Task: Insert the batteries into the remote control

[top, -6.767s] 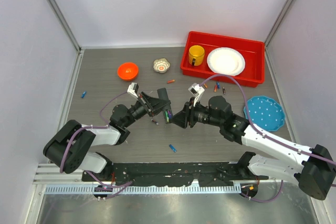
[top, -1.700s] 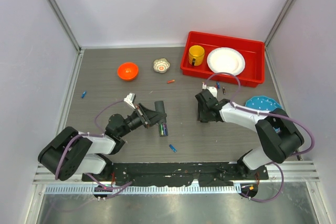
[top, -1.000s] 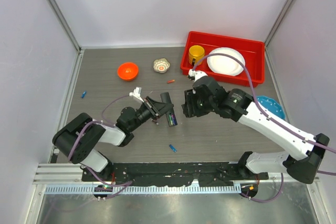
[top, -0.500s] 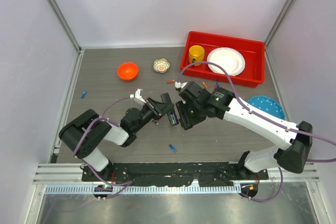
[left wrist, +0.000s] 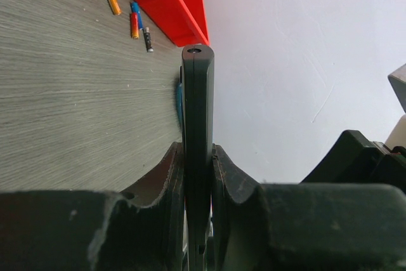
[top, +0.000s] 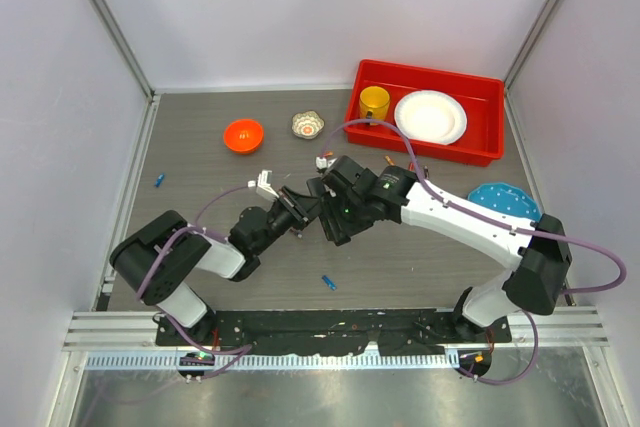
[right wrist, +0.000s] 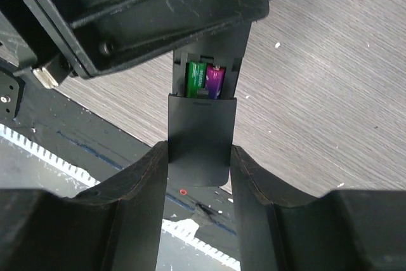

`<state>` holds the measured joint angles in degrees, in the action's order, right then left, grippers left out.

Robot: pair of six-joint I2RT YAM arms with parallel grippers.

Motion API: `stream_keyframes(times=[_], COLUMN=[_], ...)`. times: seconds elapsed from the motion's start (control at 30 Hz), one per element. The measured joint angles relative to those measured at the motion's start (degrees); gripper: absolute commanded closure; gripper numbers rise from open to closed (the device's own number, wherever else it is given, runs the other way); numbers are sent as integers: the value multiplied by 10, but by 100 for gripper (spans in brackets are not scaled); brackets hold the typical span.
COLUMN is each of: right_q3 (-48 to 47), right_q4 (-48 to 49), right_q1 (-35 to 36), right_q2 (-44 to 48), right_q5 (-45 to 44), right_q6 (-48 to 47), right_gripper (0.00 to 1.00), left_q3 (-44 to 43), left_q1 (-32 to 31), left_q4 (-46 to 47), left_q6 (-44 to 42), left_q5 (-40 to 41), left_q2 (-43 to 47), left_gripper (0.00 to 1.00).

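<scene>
Grey tabletop [top: 190, 162], left tool [left wrist: 198, 152] clamps remote control [left wrist: 198, 93], right tool [right wrist: 199, 152] pinches cover [right wrist: 202, 128]

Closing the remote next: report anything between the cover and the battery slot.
Nothing visible. The cover, in the right gripper, meets the slot, where two batteries lie seated. The left gripper holds the remote farther along.

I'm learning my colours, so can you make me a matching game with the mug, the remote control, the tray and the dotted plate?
Things:
1 mug
2 remote control
3 tray
4 dotted plate

Colours:
A blue
B yellow
C black
D red

Pairs: 1-B, 2-C, 3-D, 4-A.
</scene>
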<state>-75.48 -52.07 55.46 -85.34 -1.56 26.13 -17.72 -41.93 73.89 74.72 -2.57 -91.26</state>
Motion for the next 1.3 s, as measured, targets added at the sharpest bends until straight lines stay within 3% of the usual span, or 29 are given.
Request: stream_keyframes(times=[1.3], right_q3=[11], right_q4=[51], right_q1=[0], right_q2=[-16], right_q5=[-14], right_q6=[15], right_gripper=[99], left_q3=[10], left_q1=[-10], left_q4=[-3], left_q6=[0], left_q5=[1], left_q2=[29], left_gripper=[100])
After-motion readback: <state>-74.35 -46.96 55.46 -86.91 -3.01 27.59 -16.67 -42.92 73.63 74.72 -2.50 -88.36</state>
